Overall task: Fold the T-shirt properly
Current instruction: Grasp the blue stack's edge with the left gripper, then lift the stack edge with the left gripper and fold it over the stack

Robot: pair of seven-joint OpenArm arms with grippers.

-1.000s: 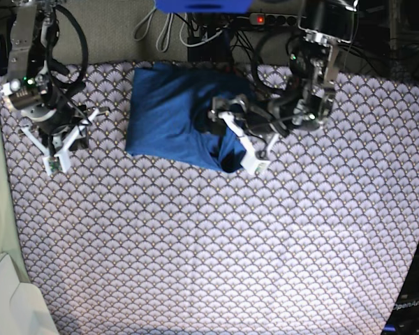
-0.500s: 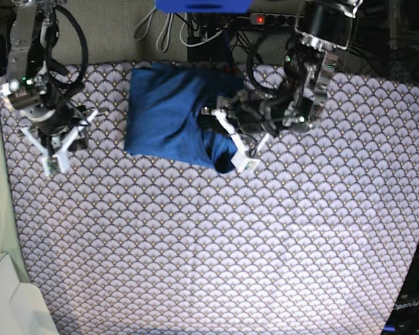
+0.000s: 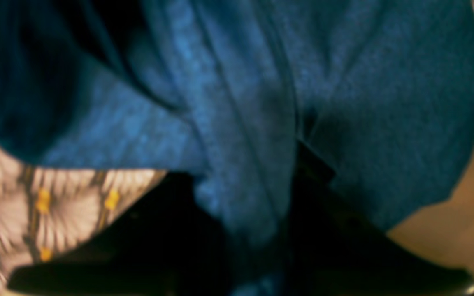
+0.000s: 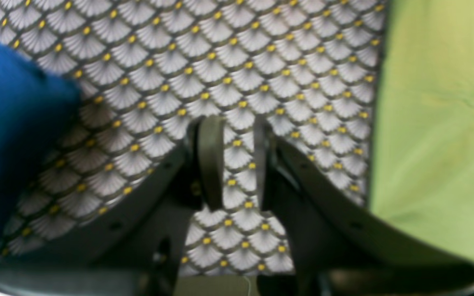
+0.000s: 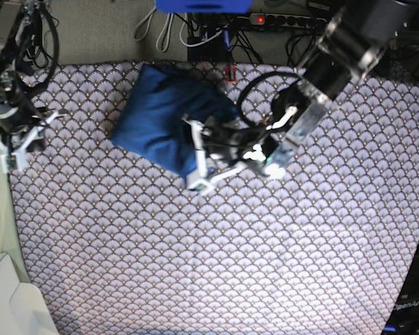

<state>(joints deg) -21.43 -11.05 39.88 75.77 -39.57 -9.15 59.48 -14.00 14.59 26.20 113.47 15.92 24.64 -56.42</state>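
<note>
A bunched fold of the T-shirt [image 3: 237, 123] is pinched between the closed jaws of the left gripper [image 5: 197, 159], seen close in the left wrist view. The shirt lies heaped at the far middle of the scallop-patterned cloth [image 5: 216, 258]. The right gripper [image 4: 239, 160] is held slightly parted over bare cloth, nothing gripped.

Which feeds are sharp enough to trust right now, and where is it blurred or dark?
Base view: sharp, evenly lit. Left wrist view: soft throughout, T-shirt fills it, deep shadow at top left and bottom. Right wrist view: patterned cloth fairly crisp at top, the right gripper and blue fabric blurred.
</note>
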